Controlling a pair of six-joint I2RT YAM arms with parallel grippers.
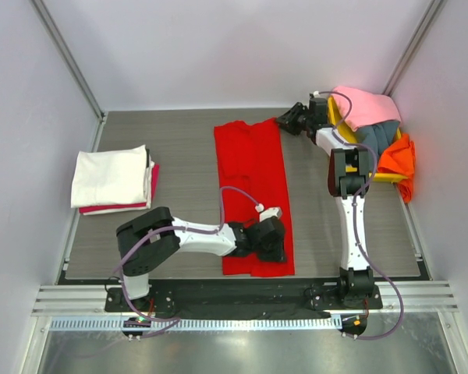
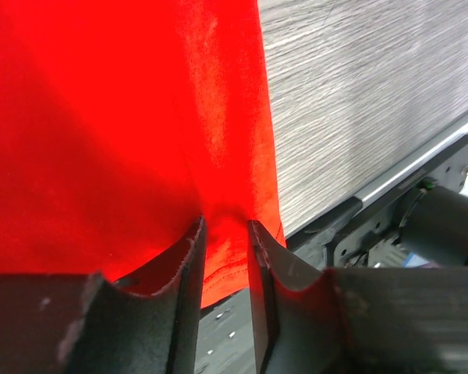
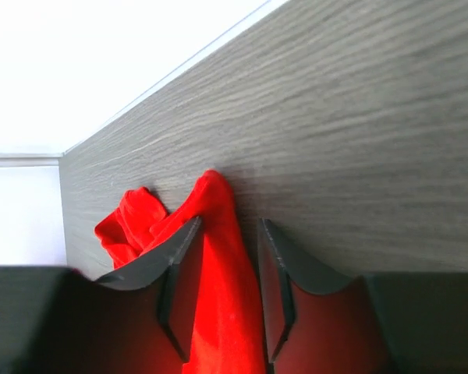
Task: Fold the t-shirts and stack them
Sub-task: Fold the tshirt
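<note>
A bright red t-shirt (image 1: 249, 171) lies in the middle of the table as a long narrow strip running from far to near. My left gripper (image 1: 273, 251) sits on its near right corner. In the left wrist view its jaws (image 2: 226, 222) stand narrow, with a pucker of red cloth (image 2: 125, 117) lying loose between the tips just above the hem. My right gripper (image 1: 283, 122) is at the strip's far right corner. There a ridge of red cloth (image 3: 218, 257) lies between the open jaws (image 3: 228, 222), against one finger and apart from the other.
A folded stack lies at the left, with a cream-white shirt (image 1: 109, 175) on top and red-pink cloth under it. At the back right a yellow tray (image 1: 335, 117) holds pink (image 1: 366, 105), grey-blue (image 1: 378, 136) and orange (image 1: 398, 160) shirts. The metal rail (image 1: 234, 300) runs along the near edge.
</note>
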